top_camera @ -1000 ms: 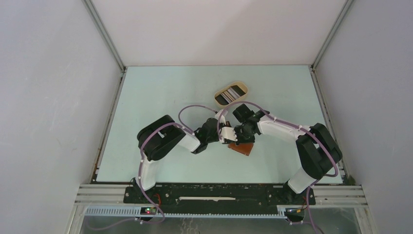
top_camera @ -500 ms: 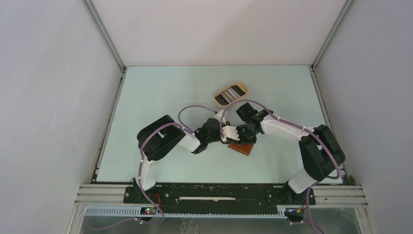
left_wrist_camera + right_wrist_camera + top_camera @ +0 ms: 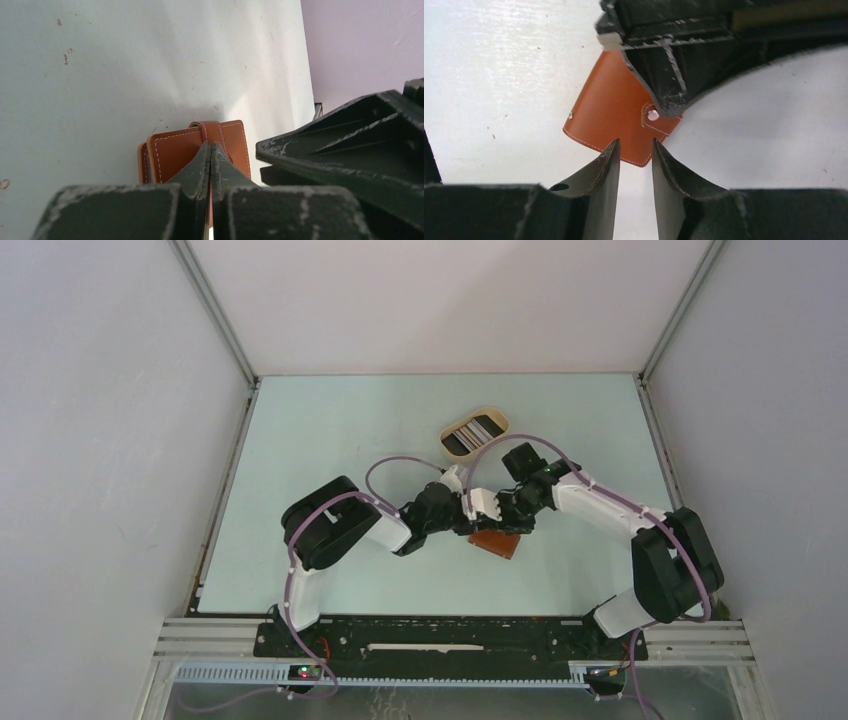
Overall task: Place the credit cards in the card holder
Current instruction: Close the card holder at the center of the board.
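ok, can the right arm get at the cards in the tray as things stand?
Probably yes: the cards lie uncovered in the tray just beyond the right tool, which looks empty, jaws apart.

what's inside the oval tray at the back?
The tray holds credit cards, dark and pale ones overlapping. How many there are, and anything beneath them, cannot be seen because the top cards cover it.

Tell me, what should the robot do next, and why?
Probably slide the right gripper forward and pinch the corner of the wallet: its jaws stand open just short of it, the wallet is folded shut, and the left gripper is closed by the tab.
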`<act>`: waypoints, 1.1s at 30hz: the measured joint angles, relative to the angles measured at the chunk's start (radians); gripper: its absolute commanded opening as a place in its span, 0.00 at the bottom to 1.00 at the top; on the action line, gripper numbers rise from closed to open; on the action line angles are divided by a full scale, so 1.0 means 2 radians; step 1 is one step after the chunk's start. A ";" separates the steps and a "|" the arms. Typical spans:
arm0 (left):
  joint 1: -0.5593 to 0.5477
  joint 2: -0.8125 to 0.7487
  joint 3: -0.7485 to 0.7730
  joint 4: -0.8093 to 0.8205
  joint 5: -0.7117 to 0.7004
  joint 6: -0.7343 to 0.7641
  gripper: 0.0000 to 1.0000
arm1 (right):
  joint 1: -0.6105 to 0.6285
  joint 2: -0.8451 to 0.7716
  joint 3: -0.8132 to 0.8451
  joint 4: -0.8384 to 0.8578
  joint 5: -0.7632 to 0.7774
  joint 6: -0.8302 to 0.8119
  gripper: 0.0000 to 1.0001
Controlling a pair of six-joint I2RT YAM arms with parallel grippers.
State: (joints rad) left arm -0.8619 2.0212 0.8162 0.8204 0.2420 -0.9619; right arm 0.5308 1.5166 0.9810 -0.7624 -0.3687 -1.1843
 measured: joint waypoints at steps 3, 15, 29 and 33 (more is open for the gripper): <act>0.000 0.000 0.000 0.000 0.000 0.000 0.00 | -0.017 -0.007 0.000 0.005 -0.014 0.004 0.18; 0.000 0.000 0.000 0.000 0.000 0.000 0.00 | -0.021 0.023 0.000 0.051 -0.025 0.038 0.01; 0.000 0.000 0.000 0.000 0.000 0.000 0.00 | -0.010 0.045 0.000 0.056 -0.014 0.044 0.00; 0.000 0.000 0.000 0.000 0.000 0.000 0.00 | -0.009 0.046 0.000 0.056 -0.013 0.044 0.00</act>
State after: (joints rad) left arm -0.8619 2.0212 0.8162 0.8207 0.2424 -0.9615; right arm 0.5129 1.6077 0.9806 -0.6510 -0.3954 -1.0962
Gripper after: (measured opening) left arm 0.006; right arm 0.006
